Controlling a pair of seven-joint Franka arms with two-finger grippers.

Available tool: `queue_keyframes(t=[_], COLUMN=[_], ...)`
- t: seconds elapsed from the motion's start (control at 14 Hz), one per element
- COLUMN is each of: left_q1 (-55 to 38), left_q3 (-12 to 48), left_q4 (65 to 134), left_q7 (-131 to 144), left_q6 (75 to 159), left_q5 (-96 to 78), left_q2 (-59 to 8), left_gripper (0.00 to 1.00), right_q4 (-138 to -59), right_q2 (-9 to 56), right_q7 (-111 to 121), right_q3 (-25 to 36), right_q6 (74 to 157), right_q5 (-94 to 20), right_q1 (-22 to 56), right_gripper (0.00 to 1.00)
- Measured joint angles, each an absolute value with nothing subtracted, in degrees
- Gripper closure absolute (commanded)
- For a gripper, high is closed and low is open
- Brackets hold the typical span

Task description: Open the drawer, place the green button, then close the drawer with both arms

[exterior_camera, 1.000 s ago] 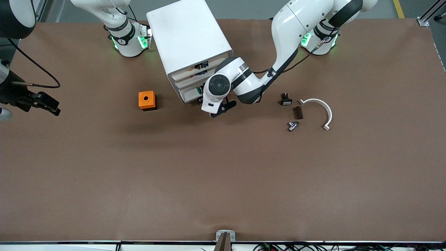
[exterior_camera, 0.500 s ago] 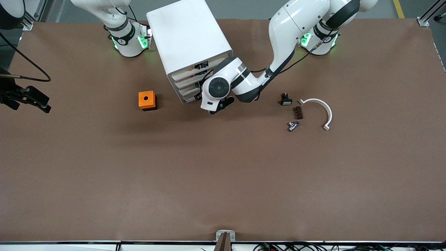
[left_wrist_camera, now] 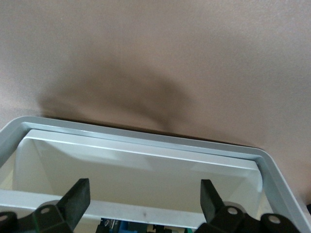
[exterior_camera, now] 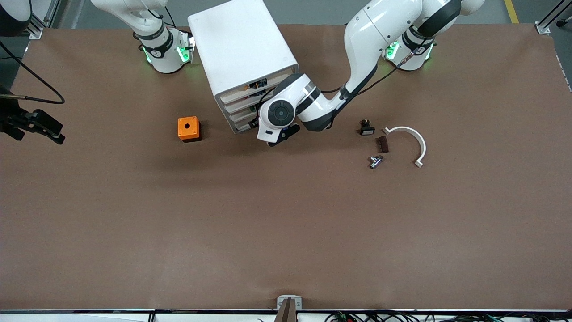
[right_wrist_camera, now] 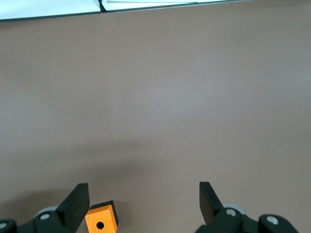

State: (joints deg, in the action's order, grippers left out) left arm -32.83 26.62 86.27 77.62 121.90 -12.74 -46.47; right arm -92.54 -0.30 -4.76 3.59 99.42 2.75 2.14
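I am seeing the left gripper (left_wrist_camera: 141, 206), fingers spread, pressing at the tall white rounded-edge cabinet's (exterior_camera: 241, 53) shallow white plastic drawer (left_wrist_camera: 141, 162). Right gripper (right_wrist_camera: 141, 206), spread, is waiting over bare table edge. Green-capped button: cannot tell.

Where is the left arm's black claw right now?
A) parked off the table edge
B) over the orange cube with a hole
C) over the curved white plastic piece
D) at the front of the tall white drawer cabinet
D: the left arm's black claw is at the drawer fronts of the tall white cabinet, fingers spread wide over a drawer's rim in its wrist view.
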Motion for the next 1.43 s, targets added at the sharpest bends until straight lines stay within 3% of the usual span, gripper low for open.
queue_keyframes(t=[0.14,0.29,0.43,0.57,1.43], left_q1=[-32.37,-31.08,-28.29,-24.35,0.73], left_q3=[26.38,26.15,26.01,26.03,26.14], left_q4=[86.04,85.36,84.15,82.53,79.91], left_q7=[77.38,77.38,77.38,76.98,43.95], left_q6=[121.99,122.16,121.94,120.21,89.7], left_q5=[-10.66,-7.25,-4.43,-1.21,-2.0], left_q2=[-46.46,-46.29,-45.77,-45.01,-24.34], left_gripper=[0.0,0.0,0.0,0.0,0.0], right_q4=[-92.5,-92.48,-92.46,-92.44,-88.61], right_q2=[-0.3,-0.3,-0.3,-0.3,0.08], right_q7=[-4.05,-2.59,-2.15,-2.11,-6.53], right_q3=[3.59,3.59,3.6,3.59,3.41], right_q6=[99.42,99.42,99.42,99.42,94.04], right_q5=[2.75,2.75,2.75,2.75,2.74], right_q1=[2.14,2.13,2.12,2.12,2.04], right_gripper=[0.18,0.22,0.19,0.0,0.0])
